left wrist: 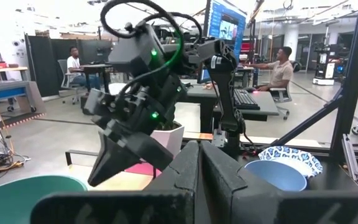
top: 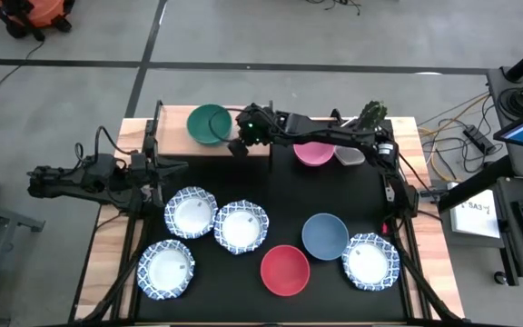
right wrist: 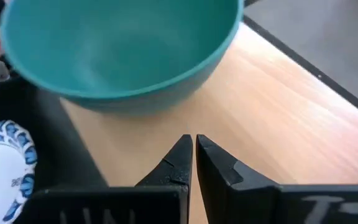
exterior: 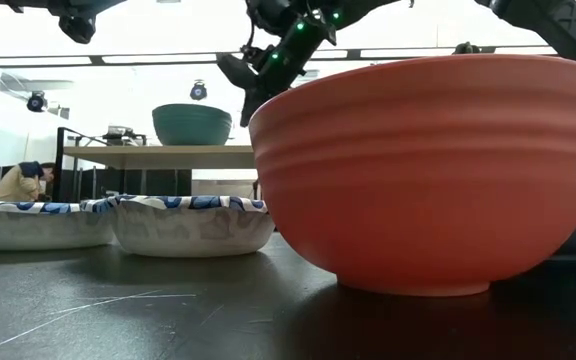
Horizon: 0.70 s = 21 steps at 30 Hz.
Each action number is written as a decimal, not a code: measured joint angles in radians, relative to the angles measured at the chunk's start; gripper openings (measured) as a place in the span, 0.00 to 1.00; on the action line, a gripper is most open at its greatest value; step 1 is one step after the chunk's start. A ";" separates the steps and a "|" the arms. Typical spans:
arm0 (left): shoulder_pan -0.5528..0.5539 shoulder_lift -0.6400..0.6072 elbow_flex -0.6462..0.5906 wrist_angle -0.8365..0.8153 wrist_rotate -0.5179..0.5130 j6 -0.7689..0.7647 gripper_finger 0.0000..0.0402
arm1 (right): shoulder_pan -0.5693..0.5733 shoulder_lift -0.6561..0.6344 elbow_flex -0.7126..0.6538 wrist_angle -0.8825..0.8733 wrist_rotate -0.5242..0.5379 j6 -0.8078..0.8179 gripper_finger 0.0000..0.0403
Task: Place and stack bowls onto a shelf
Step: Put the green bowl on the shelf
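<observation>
A green bowl (top: 209,123) stands on its base on the shelf's wooden top (top: 260,145) at the table's far left, also seen as the green bowl (right wrist: 123,50) in the right wrist view. My right gripper (right wrist: 193,146) is shut and empty. It hovers over the bare shelf top (right wrist: 260,124) just right of that bowl, slanting down. My left gripper (left wrist: 199,162) is shut and level at the table's left edge. On the black table rest several white bowls with blue rims (top: 190,212), a red bowl (top: 285,271), a blue bowl (top: 324,235) and a pink bowl (top: 314,153).
A white pot (top: 350,156) with a cactus stands right of the pink bowl at the far edge. In the low view the red bowl (exterior: 428,170) fills the foreground. People sit at desks in the room beyond the table.
</observation>
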 joint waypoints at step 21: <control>0.000 -0.001 0.000 0.014 0.000 0.000 0.00 | 0.007 0.089 -0.138 0.640 -0.009 -0.110 0.03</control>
